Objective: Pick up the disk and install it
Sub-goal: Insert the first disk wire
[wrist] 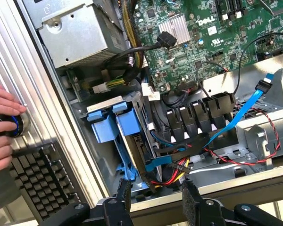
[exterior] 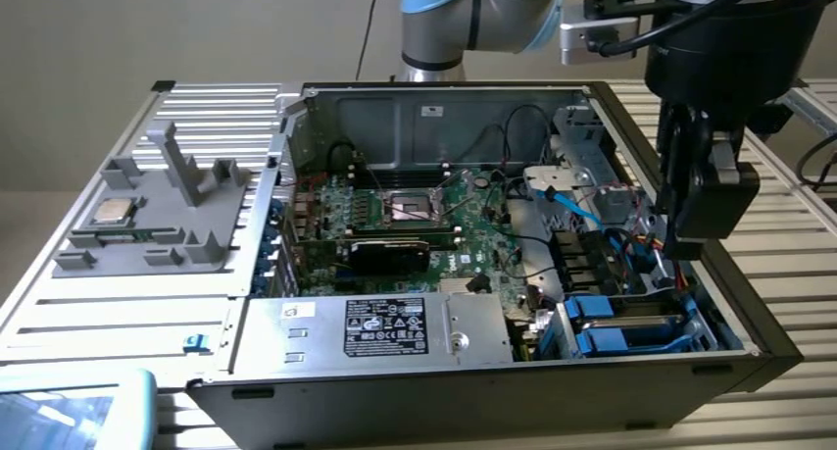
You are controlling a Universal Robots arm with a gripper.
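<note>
The disk [wrist: 137, 149] stands on edge in the drive cage [wrist: 142, 107] at a corner of the open computer case [exterior: 432, 126]. It is clipped in a blue plastic frame [wrist: 130, 121], and only its narrow edge shows below that. A second blue frame [wrist: 103, 128] sits just beside it in the same cage; what it carries I cannot tell.

The jaws stand apart with nothing between them. Their black padded fingers [wrist: 123, 197] hang over the rim of the case near the cage, clear of the disk and its frame. In the exterior view the arm reaches down over the side of the case on the exterior view's right.

Next to the cage, a bundle of red, yellow and black wires [wrist: 172, 173] runs along the case floor. A blue flat cable [wrist: 245, 107] slants up over a row of black plastic guides [wrist: 198, 113].

Further inside, the green motherboard [exterior: 418, 215] lies flat on the case floor. A silver power supply box [exterior: 379, 327] with a black label fills the corner beside it.

Outside the case on the slatted counter [exterior: 144, 303], a grey moulded holder [exterior: 164, 200] carries a small square CPU chip [exterior: 113, 213]. In the wrist view a person's hand [wrist: 2, 106] rests on a black knob with a blue ring [wrist: 13, 125], just beside a black keyboard [wrist: 37, 176].
</note>
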